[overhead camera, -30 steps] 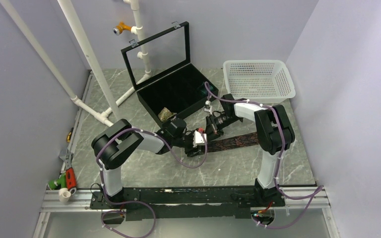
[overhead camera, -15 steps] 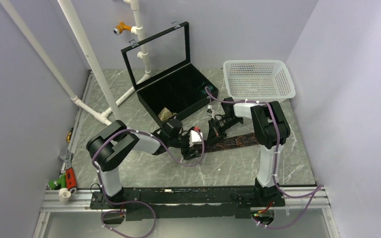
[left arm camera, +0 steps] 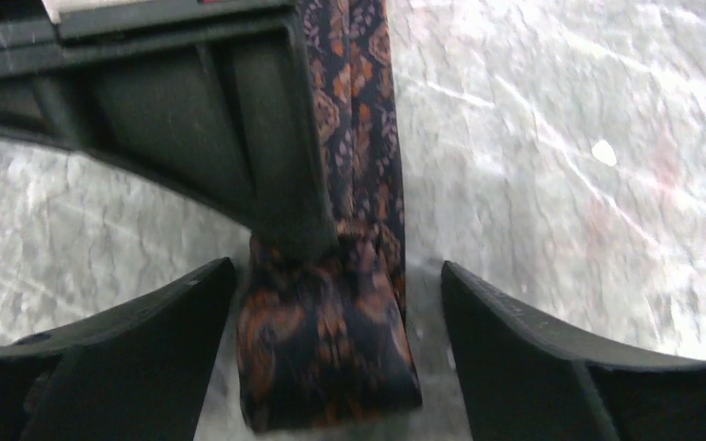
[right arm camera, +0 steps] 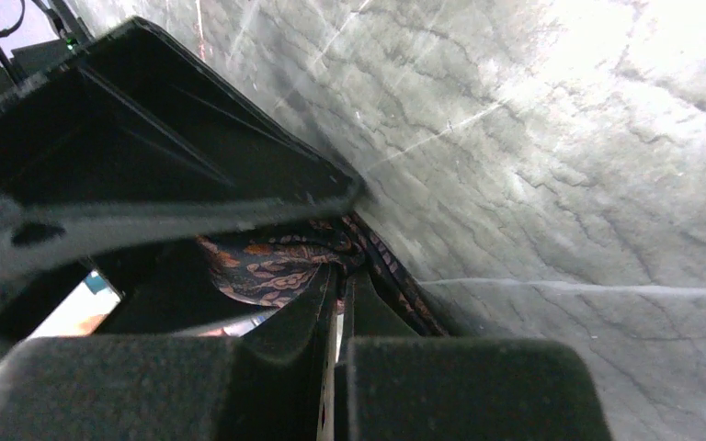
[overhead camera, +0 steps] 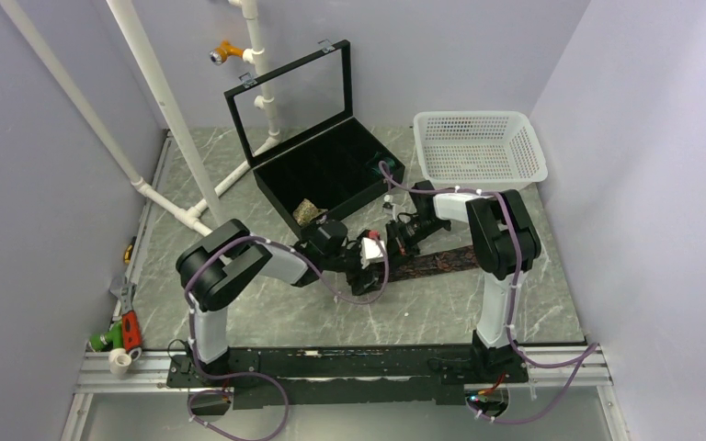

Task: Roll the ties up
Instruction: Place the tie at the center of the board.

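Note:
The dark brown-maroon tie (overhead camera: 441,260) lies flat on the marble table, running right from a folded end between the two grippers. In the left wrist view that folded end (left arm camera: 331,358) sits between my left gripper's (left arm camera: 335,271) spread fingers, which do not touch it. My left gripper also shows in the top view (overhead camera: 372,261). My right gripper (overhead camera: 389,246) is shut on the tie's end; its fingers (right arm camera: 326,303) pinch the patterned fabric (right arm camera: 271,262). A tan rolled tie (overhead camera: 308,211) sits in the black box. The teal tie is not clearly visible.
An open black case (overhead camera: 326,175) with a raised glass lid stands behind the grippers. A white mesh basket (overhead camera: 478,117) is at the back right. White PVC pipes (overhead camera: 170,101) cross the back left. Hand tools (overhead camera: 125,331) lie at the left edge.
My left gripper drew back to the left a little, then came right again to straddle the tie's folded end. My right gripper moved down to the table and stays shut on the tie.

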`<state>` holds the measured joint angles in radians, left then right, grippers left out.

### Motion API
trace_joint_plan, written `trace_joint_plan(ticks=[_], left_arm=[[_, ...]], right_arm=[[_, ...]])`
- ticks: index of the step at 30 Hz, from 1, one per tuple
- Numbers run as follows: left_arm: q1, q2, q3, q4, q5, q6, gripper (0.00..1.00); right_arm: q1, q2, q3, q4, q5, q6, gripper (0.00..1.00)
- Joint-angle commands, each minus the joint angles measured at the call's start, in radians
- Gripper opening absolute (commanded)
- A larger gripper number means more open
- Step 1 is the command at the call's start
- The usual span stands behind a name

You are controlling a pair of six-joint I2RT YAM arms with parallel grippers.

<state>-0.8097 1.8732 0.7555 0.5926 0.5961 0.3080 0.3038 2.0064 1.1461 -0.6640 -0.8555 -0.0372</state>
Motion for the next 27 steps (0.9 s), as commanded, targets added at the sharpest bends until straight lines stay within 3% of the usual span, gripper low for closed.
trace_joint_plan(ticks=[1,3,7,10,18,21,22,27], left_arm=[[-0.025,0.078,0.079,-0.053,-0.065,-0.020,0.77],[-0.023,0.085,0.086,-0.102,-0.087,0.010,0.65],[-0.022,0.064,0.080,-0.219,-0.103,0.099,0.57],[-0.014,0.031,0.070,-0.297,-0.101,0.154,0.36],[0.016,0.017,0.090,-0.392,-0.044,0.214,0.42],[0.021,0.027,0.105,-0.384,-0.021,0.199,0.71],[0.021,0.024,0.105,-0.379,-0.011,0.195,0.75],[0.052,-0.092,0.023,-0.296,0.013,0.126,0.79]], right_arm=[[0.026,-0.025,0.001,0.010,0.083,-0.042,0.00],[0.032,-0.042,0.011,0.006,0.049,-0.036,0.00],[0.044,-0.081,0.027,0.018,-0.022,-0.005,0.00],[0.048,-0.102,0.049,0.023,-0.056,0.027,0.00],[0.045,0.022,0.070,-0.019,0.118,-0.060,0.00],[0.047,0.038,0.061,0.001,0.120,-0.062,0.00],[0.046,0.037,0.063,0.003,0.114,-0.059,0.00],[0.047,0.034,0.060,0.006,0.117,-0.058,0.00]])
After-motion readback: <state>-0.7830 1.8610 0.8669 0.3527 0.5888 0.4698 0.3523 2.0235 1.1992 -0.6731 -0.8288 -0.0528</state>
